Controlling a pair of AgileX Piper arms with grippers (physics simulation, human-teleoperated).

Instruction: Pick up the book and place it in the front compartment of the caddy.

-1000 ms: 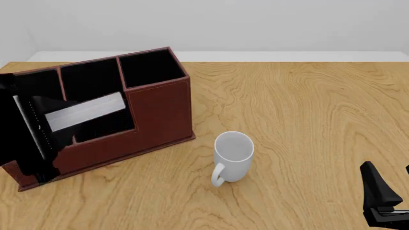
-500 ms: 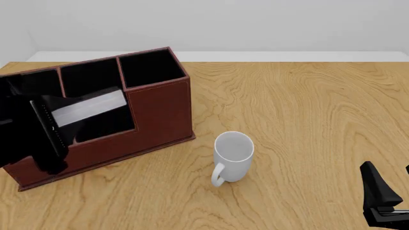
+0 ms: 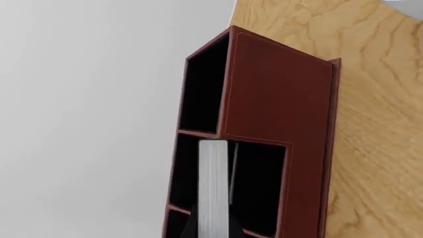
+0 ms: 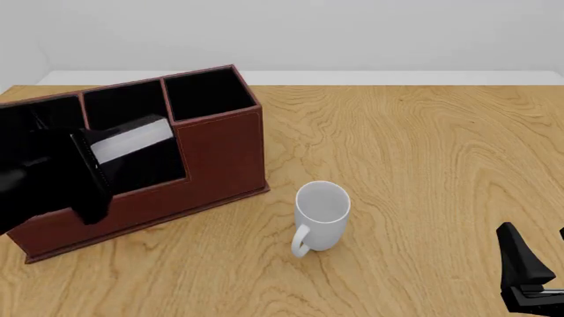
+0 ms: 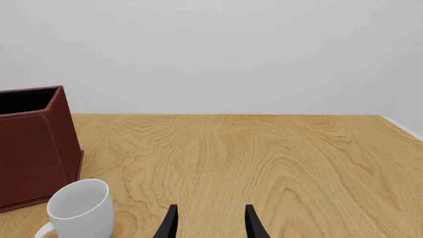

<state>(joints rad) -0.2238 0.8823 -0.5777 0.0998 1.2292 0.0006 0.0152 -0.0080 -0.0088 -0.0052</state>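
Left tool [image 4: 84, 165] clamped on book [image 4: 132, 140], book over caddy [image 4: 220, 155] front compartment. Right tool [image 5: 210, 223] apart, right of mug [image 4: 321, 214].

Both arms are matte black. The left claw [image 4: 84, 175] shows as a broad, blocky dark mass at the frame's left edge. The right claw [image 5: 210, 223] has two slim, tapered black fingers [image 5: 170, 225], with an angular housing.

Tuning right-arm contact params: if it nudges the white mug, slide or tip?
Probably slides: the mug stands upright on the flat wooden table, and looks squat. A push high on the rim might tip it. The handle, facing the arms' side, could make it rotate when pushed off-centre.
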